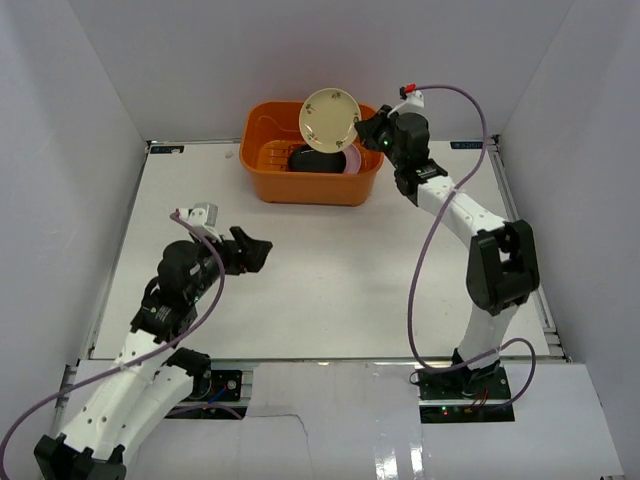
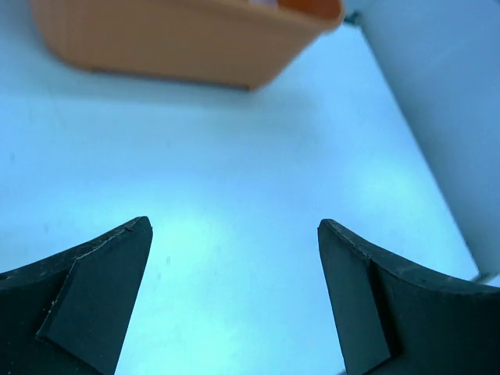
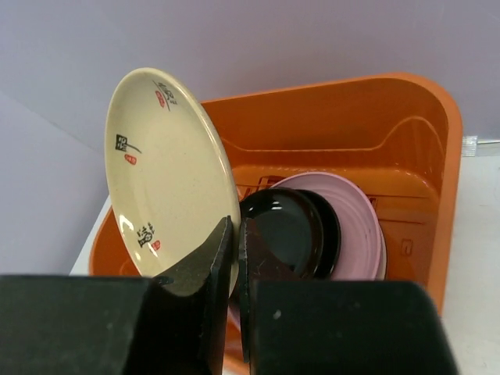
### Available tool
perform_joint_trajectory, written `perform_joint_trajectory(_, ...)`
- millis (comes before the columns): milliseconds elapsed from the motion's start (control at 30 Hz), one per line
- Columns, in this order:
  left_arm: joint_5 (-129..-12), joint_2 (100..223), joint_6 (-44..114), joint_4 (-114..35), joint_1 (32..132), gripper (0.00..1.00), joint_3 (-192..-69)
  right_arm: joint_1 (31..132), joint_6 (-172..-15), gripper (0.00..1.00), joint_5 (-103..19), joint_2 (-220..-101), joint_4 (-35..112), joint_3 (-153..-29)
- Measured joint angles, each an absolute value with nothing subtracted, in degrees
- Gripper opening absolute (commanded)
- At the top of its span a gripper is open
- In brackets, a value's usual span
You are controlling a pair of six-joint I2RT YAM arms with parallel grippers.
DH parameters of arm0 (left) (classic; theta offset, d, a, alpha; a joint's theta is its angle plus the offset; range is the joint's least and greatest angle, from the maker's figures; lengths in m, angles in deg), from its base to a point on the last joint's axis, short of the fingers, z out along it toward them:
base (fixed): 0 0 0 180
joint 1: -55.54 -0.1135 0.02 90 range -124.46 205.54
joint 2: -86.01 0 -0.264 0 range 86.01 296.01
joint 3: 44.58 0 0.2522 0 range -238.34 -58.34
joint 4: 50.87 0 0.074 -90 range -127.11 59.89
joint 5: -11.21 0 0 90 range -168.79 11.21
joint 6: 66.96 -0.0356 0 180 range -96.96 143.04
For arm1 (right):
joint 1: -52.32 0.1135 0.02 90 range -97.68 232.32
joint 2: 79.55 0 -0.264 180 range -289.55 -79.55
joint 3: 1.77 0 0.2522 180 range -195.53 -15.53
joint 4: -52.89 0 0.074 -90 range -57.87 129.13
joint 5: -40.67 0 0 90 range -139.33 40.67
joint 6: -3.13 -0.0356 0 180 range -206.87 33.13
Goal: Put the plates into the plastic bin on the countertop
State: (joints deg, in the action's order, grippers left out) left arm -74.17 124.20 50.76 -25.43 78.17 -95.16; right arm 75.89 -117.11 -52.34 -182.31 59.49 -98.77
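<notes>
- Right pincer [image 1: 360,129] [image 3: 236,228]: jaws clamped on the rim of the cream plate [image 1: 330,118] [image 3: 168,172]. The gap between the fingers is only as wide as the rim.
- Cream plate: held on edge and tilted, above the bin [image 1: 252,150] [image 3: 328,117], over its far right part. It has small dark and red marks on its face. It is clear of the plates below.
- Bin: orange, at the far middle of the countertop [image 1: 330,290] [image 2: 234,156], resting flat.
- Inside the bin: a black plate [image 1: 316,160] [image 3: 285,226] lies on a pink plate [image 1: 353,160] [image 3: 361,223]. The pink rim shows on the right side of the black one. Whether more plates lie under these two, I cannot tell.
- Left pincer [image 1: 262,252] [image 2: 234,228]: jaws spread wide, nothing between them. It hangs above bare countertop in the left half, well apart from the bin and pointing roughly towards it.
- Left wrist view: only white surface between the two dark fingers [image 2: 94,289]. The bin's near wall is at the top of that view.
</notes>
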Motion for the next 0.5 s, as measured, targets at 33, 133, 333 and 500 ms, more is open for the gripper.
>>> perform_joint_trajectory(33,-73.86,121.21,50.65,-23.0,78.21,0.98,-92.91,75.89,-117.35,0.08,-52.32,-184.85,59.44,-101.09)
perform_joint_trajectory(133,-73.89,113.78,50.46,-17.19,78.28,0.98,-90.0,75.89,-118.24,0.08,-52.1,-193.41,58.0,-108.93)
perform_joint_trajectory(333,-74.0,109.49,49.58,-16.62,78.28,0.98,-90.55,76.18,-119.47,0.08,-51.44,-208.17,52.12,-123.47)
perform_joint_trajectory(500,-73.56,114.78,48.86,-16.53,78.28,0.98,-90.98,77.14,-119.49,0.2,-52.08,-212.87,47.73,-127.73)
